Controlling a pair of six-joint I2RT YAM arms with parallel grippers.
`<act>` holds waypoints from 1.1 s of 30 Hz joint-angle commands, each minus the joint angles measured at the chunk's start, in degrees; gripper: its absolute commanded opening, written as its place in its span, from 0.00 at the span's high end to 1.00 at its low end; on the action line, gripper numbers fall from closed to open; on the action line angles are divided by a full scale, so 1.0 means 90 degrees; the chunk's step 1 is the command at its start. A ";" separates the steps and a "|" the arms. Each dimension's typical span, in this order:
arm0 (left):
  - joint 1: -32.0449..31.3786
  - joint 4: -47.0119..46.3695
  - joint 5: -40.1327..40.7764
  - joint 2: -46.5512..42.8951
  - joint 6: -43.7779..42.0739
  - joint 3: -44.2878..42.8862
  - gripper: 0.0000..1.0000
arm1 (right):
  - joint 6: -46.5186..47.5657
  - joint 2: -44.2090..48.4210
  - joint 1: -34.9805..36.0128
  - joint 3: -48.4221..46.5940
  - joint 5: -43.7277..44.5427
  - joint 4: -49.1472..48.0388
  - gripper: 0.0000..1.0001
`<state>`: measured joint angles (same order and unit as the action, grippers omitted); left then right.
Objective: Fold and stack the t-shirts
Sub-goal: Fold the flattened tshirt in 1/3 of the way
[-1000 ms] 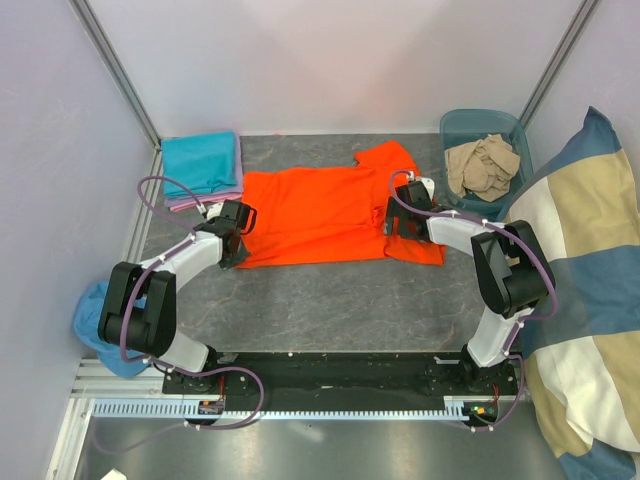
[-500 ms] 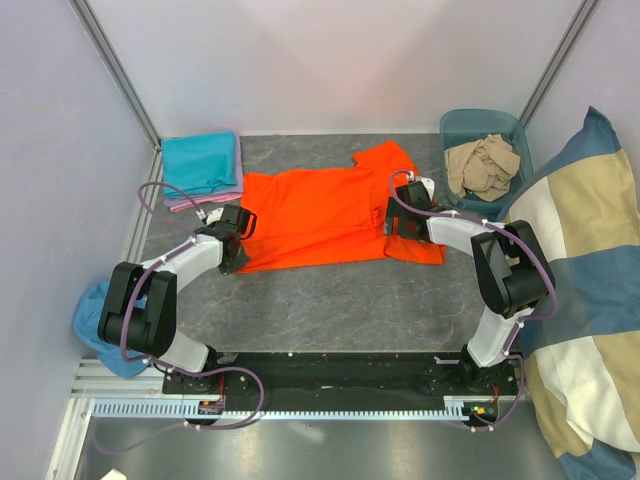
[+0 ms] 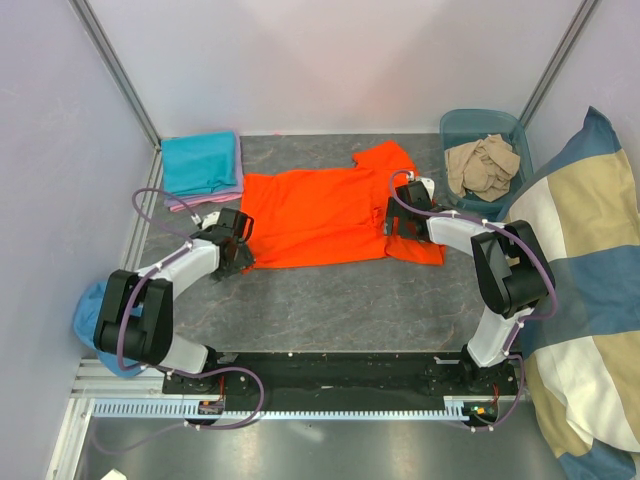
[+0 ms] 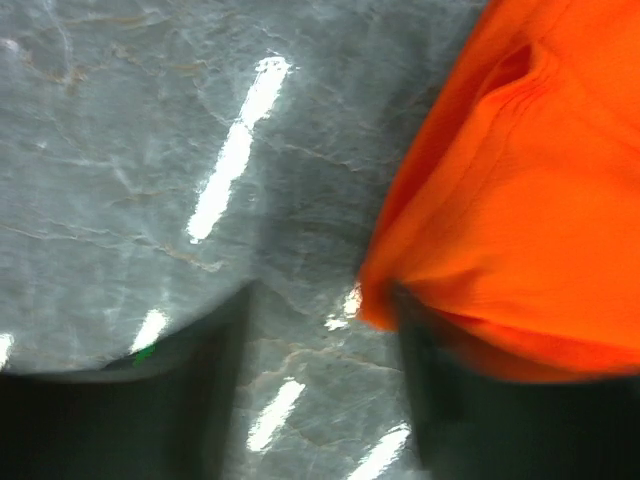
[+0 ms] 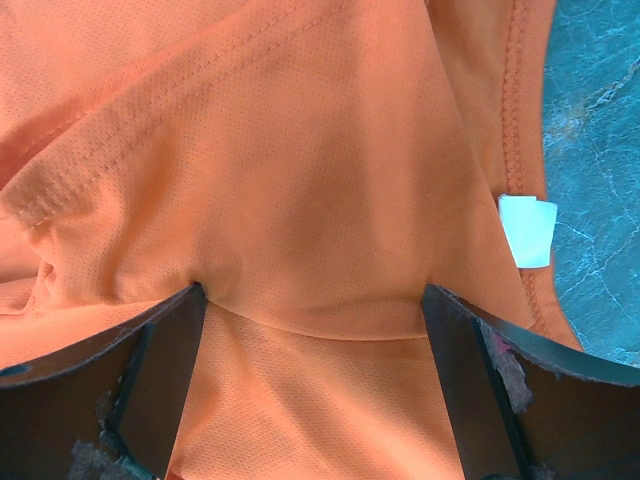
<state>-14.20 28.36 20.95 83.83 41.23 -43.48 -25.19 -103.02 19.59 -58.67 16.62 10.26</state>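
Orange t-shirt [image 3: 320, 215] lies spread flat on the grey counter [image 3: 330, 300], far half, neck end to the right, bottom hem to the left. One sleeve points to the far wall. Near edge of the shirt roughly straight; a bare counter strip shows between it and the arm bases. Folded teal t-shirt [image 3: 200, 162] sits on a pink-lilac t-shirt [image 3: 205, 202] in the far left corner, just beside the orange hem. Teal bin [image 3: 480, 125] at far right holds beige t-shirts [image 3: 482, 165]. Blue-and-beige cushion [image 3: 585, 280] crowds the right side.

Left hand [image 3: 238, 252] at the shirt's near left corner, fingers apart, gripping nothing. Right hand [image 3: 402, 222] on the neck end, spread wide, fingertips pressed onto the cloth, not clamping it.

Left wrist view, blurred: left hand [image 4: 320, 310] shows bare counter between the fingers, orange corner against one finger [image 4: 425, 390]. Right wrist view: right hand [image 5: 315, 300] has cloth puckered between the tips, plus a white neck label [image 5: 527, 230] at the collar seam, not readable from the top view.
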 commanded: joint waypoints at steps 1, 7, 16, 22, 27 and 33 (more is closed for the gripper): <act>0.0044 0.0374 0.0114 -0.0515 0.0194 -0.0139 0.00 | -0.0160 -0.0194 -0.0019 0.0172 -0.0382 0.0549 0.02; 0.0044 0.0696 0.0318 -0.1316 0.0136 -0.0685 0.00 | -0.0101 0.0313 -0.0019 0.0133 -0.0275 0.0881 0.02; 0.0044 0.0706 0.0378 -0.1132 -0.0080 -0.0950 0.00 | 0.0064 0.1290 -0.0019 0.0289 0.0115 0.1418 0.02; 0.0044 0.0385 0.0299 -0.0975 -0.0177 -0.0862 0.00 | 0.0113 0.2110 -0.0029 0.0338 0.0253 0.1730 0.02; 0.0034 -0.0171 -0.0178 -0.0829 -0.0382 -0.0940 0.00 | 0.0152 0.2521 -0.0019 0.0406 -0.0030 0.1858 0.02; -0.0355 -0.0699 -0.0657 -0.0234 -0.0285 -0.1008 0.00 | -0.0101 0.2462 -0.0009 0.0873 -0.0440 0.1498 0.02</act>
<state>-14.70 27.49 18.61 78.28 39.75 -51.09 -24.73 -81.06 19.59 -54.33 15.59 25.21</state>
